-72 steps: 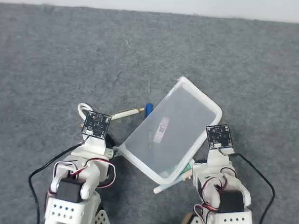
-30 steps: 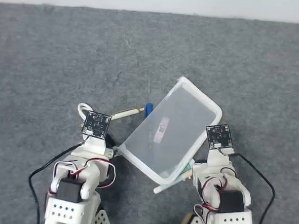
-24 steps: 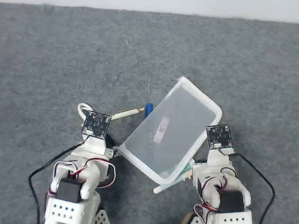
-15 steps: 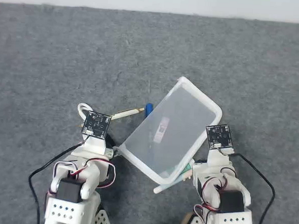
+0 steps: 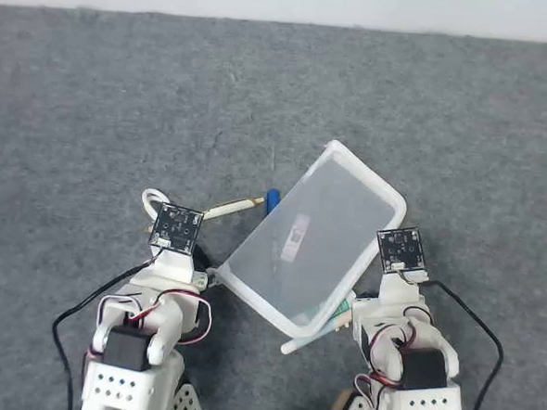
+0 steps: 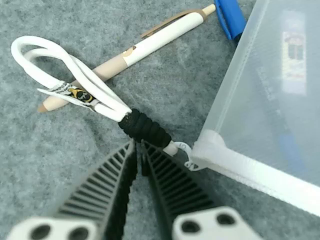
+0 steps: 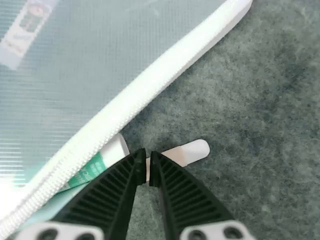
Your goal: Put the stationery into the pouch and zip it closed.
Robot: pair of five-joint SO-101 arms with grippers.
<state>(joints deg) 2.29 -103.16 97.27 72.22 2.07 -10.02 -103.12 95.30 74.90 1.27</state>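
Note:
A translucent pouch point(image 5: 313, 237) with a white zip edge point(image 7: 150, 95) lies tilted between my two arms. Its white pull cord point(image 6: 70, 75) with a black wrap point(image 6: 146, 129) loops out beside a beige and white pen point(image 6: 145, 45) and a blue pen cap point(image 6: 231, 19). The rest of the blue pen point(image 6: 280, 125) shows faintly through the pouch. My left gripper point(image 6: 138, 145) is shut, its tips right at the black wrap. My right gripper point(image 7: 148, 156) is shut just over a white and beige pen, which sticks out from under the zip edge.
Grey carpet-like table surface point(image 5: 122, 94) spreads wide beyond the pouch. The two arm bases point(image 5: 134, 364) point(image 5: 411, 385) stand at the near edge, with black cables trailing beside them.

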